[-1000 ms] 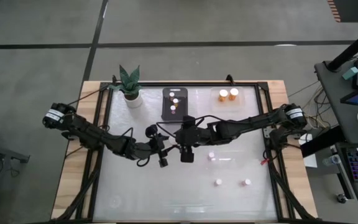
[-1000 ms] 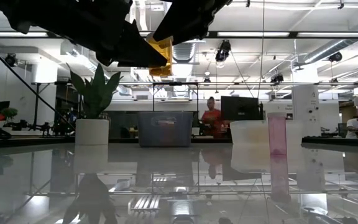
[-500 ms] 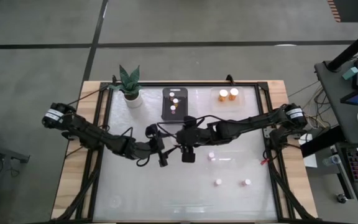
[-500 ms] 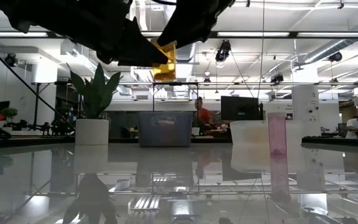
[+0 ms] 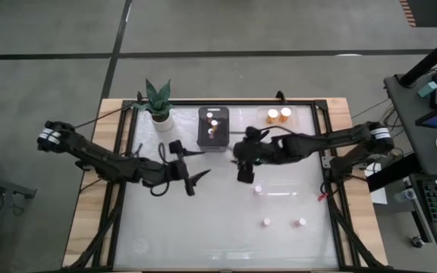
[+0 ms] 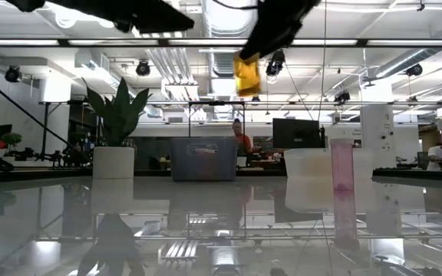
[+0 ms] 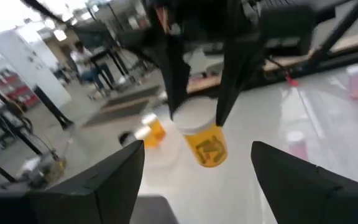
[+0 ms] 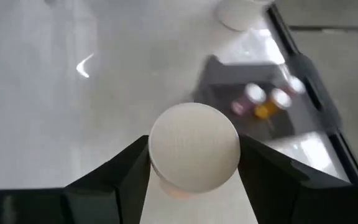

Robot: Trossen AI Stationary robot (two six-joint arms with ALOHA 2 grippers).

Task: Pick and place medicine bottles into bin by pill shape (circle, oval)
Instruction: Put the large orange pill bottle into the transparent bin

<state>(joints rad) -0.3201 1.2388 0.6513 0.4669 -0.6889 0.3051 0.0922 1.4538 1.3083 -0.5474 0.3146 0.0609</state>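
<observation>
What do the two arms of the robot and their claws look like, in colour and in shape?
Both arms are black and slender, built of jointed segments, with loose black cables along them. Each carries a white band with dark marks near its outer end: left arm, right arm. The left claw and the right claw each have two flat, dark, tapering fingers.

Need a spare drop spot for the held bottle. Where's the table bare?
Bare: the table near-left of the left gripper. Crowded: far edge, around the dark bin and clear bin; loose bottles near-right. The right gripper holds the orange bottle.
</observation>
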